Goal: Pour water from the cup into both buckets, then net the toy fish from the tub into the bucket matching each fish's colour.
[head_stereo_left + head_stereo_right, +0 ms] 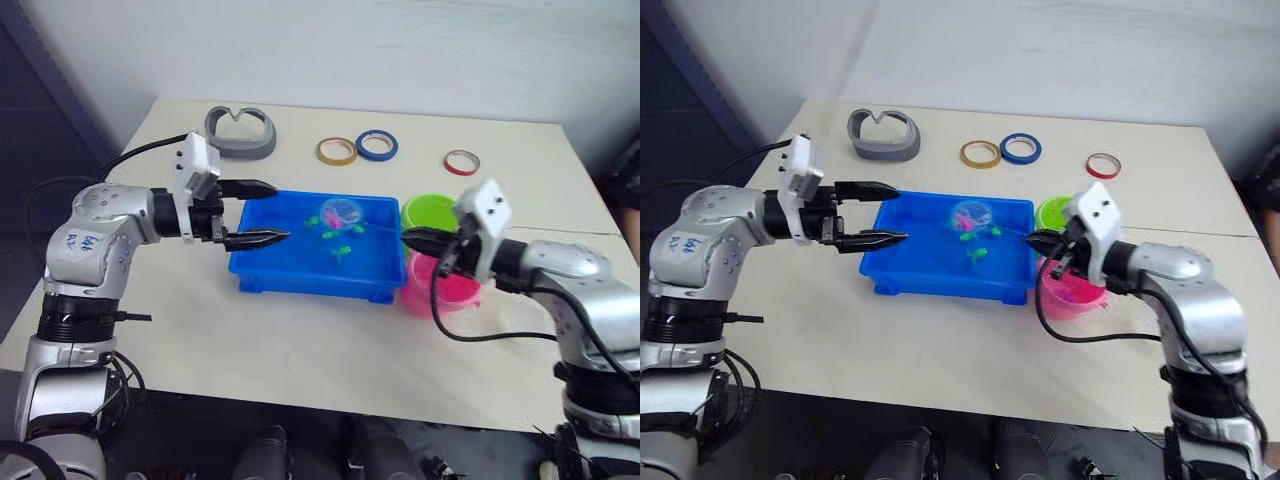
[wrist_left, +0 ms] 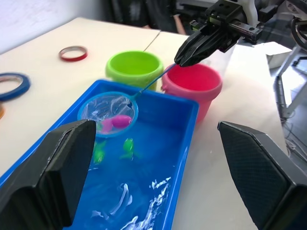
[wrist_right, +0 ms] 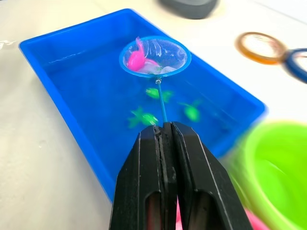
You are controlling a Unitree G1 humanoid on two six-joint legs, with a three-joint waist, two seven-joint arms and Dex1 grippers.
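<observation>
The blue tub (image 1: pixel 300 283) sits mid-table with water and four green toy fish (image 3: pixel 144 117) in it. My right gripper (image 3: pixel 163 128) is shut on the thin handle of the net (image 3: pixel 154 56). The net's blue hoop hangs over the tub's far end with a pink fish (image 3: pixel 135 59) in the mesh. On the tub's right stand the lime green bucket (image 1: pixel 428 210), farther back, and the pink bucket (image 1: pixel 450 290), nearer; my right gripper (image 1: pixel 405 237) hovers by them. My left gripper (image 1: pixel 281 212) is open, its fingertips over the tub's left edge, holding nothing. The cup is just right of the pink bucket.
At the back of the table lie a grey curved piece (image 1: pixel 240 133) and three tape rings: yellow (image 1: pixel 337 151), blue (image 1: pixel 376 145) and red (image 1: pixel 461 161). Bare tabletop stretches in front of the tub to the near edge.
</observation>
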